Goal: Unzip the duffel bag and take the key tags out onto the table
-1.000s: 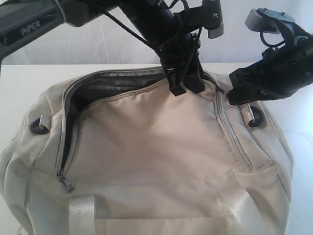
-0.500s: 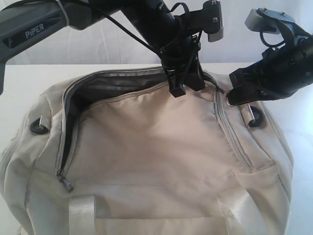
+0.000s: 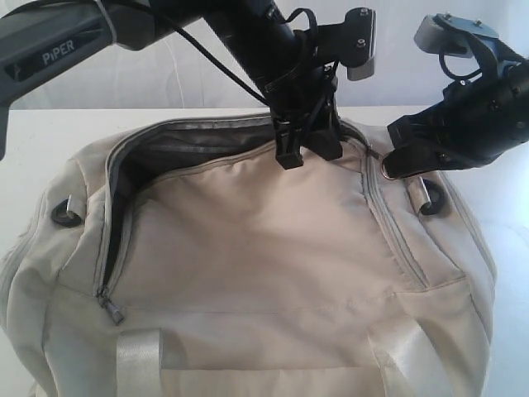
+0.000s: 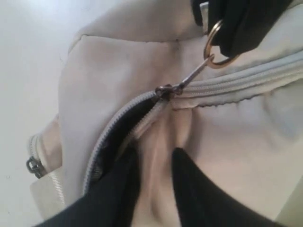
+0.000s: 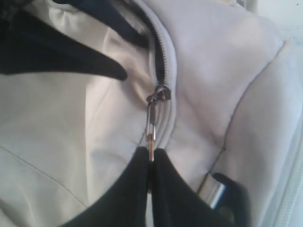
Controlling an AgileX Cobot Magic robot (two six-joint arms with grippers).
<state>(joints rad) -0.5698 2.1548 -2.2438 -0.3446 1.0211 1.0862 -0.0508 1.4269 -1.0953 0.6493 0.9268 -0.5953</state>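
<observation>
Table [image 3: 25, 157]: white and flat. It carries the bag [image 3: 264, 248], which fills most of the exterior view.

Bag: cream fabric, lying with its top flap [image 3: 248, 223] facing the camera. The zipper [image 3: 111, 240] stands open down the left side of the flap and along the far edge. Dark grey lining [image 3: 190, 147] shows in the gap. Down the right side of the flap the zipper is closed. Nothing of the contents can be made out through the opening.

Left gripper [image 3: 307, 150]: reaches in from the upper left and sits at the far edge of the flap, close to the far right corner. In the left wrist view its fingers [image 4: 189, 189] stand apart, with cream fabric showing between them.

Right gripper [image 3: 397, 161]: sits at the far right corner of the bag, just beside the left gripper. Its jaws are pressed together on the ring pull [image 4: 215, 47], pinching it at the tips [image 5: 150, 158].

Handles [image 3: 140, 364]: two satin straps at the near edge.

Strap rings [image 3: 66, 213]: black, one at each end of the bag.

Slider [image 5: 158, 94]: at the far right corner, linked to the ring pull by a short metal tab. The teeth are parted on one side of it and closed on the other.
</observation>
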